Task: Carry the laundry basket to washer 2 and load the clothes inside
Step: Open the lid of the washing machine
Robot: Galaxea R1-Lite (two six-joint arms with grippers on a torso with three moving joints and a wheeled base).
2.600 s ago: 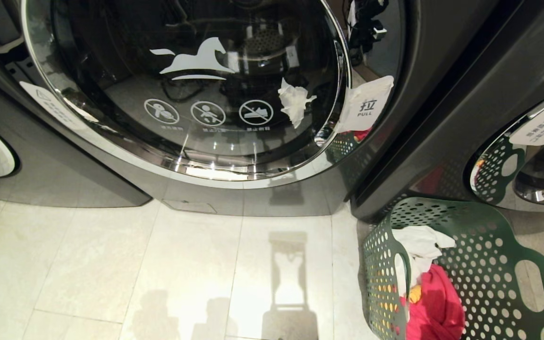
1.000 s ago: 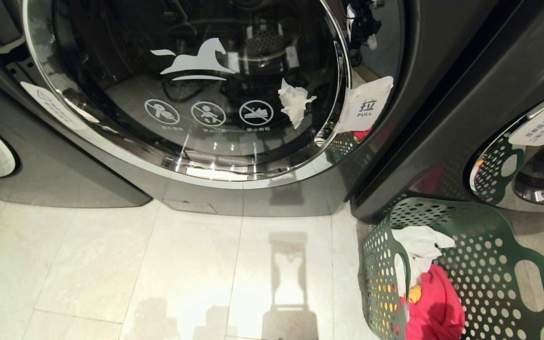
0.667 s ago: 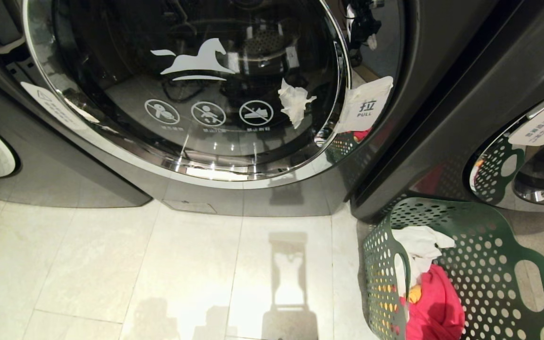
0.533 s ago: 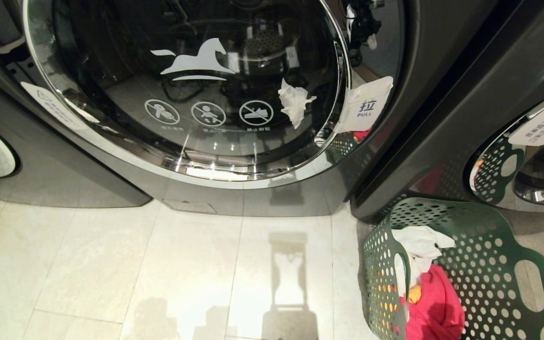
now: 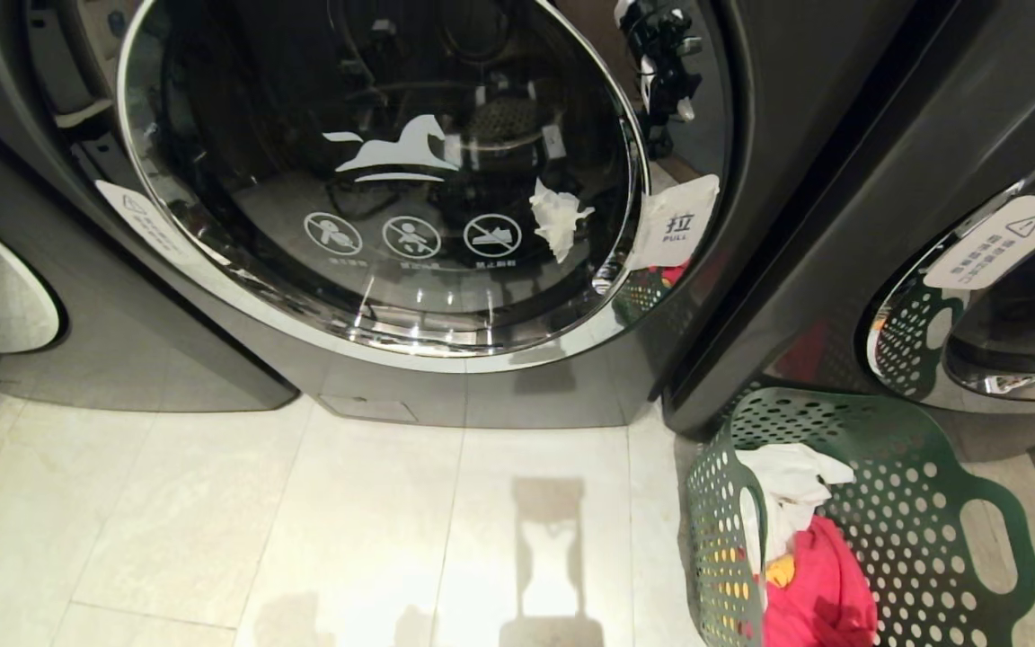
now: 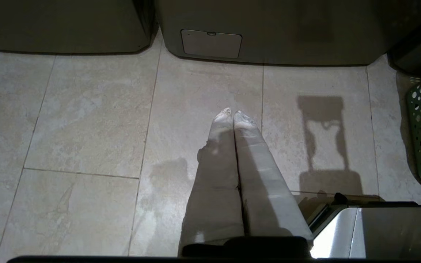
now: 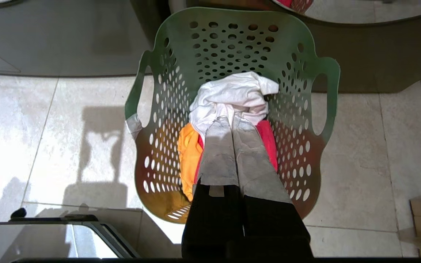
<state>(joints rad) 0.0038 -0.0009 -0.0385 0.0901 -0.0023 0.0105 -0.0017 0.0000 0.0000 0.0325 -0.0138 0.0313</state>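
Green laundry basket (image 5: 922, 512) unmoved, head view tilted upward, both grippers' fingers (image 6: 233, 117) (image 7: 231, 122) pressed together, empty.

The laundry basket (image 5: 886, 503) runs off the head view's lower edge, its near rim unseen. The clothes (image 5: 805, 539) overlap, the yellow-orange one mostly buried. No numeral shows on the washer (image 5: 374, 180); its neighbours are cropped.

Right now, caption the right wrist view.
Shut right pincer above clothes in the laundry basket on the floor.
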